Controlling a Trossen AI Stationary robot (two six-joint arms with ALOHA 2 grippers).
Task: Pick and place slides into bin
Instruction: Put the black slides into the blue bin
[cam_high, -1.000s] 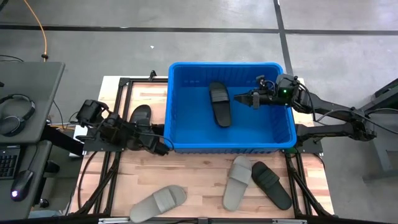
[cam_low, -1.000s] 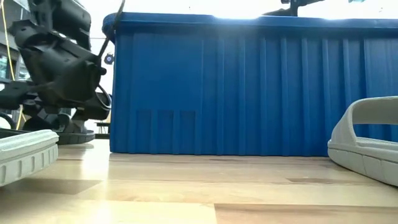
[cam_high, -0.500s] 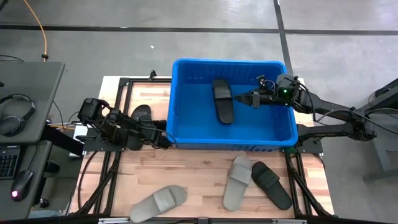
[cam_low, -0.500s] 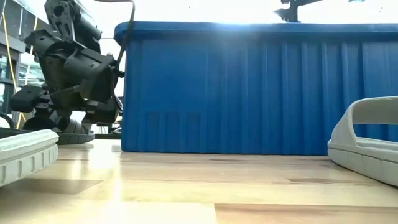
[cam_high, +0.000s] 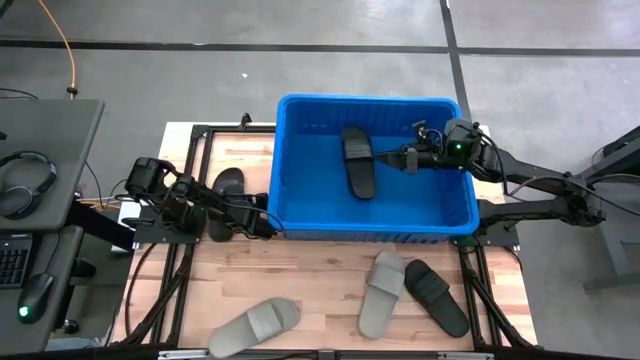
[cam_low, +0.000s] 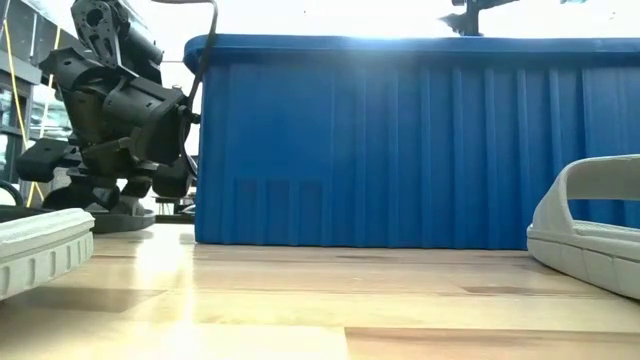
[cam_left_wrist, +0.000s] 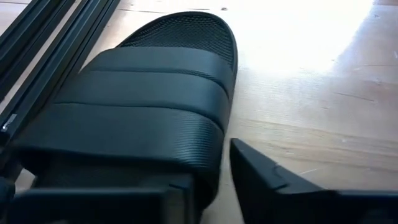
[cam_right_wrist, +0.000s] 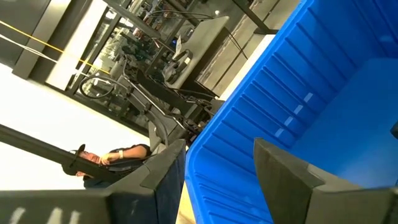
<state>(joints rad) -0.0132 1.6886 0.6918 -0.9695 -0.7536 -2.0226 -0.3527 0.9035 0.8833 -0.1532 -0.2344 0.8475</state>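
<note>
The blue bin stands at the table's far middle, with one black slide lying flat inside it. Another black slide lies on the table left of the bin and fills the left wrist view. My left gripper is low at that slide's near end and nearly closed. One finger stands beside the slide's side, the other in front of its ribbed strap. My right gripper is open and empty above the bin's right half, pointing toward the table's left. My left gripper comes level at the black slide's strap end from the table's near side. The strap's side edge lies in the gap between the fingers. I cannot tell whether they touch it. The slide lies flat on the table.
Two light grey slides and one black slide lie on the table's near half. The bin's left wall stands close beside my left arm. A desk with headphones stands beyond the table's left edge.
My left arm has stayed low at the black slide on the table. The bin has slid a little toward the table's right edge, and the slide inside has gone with it.
</note>
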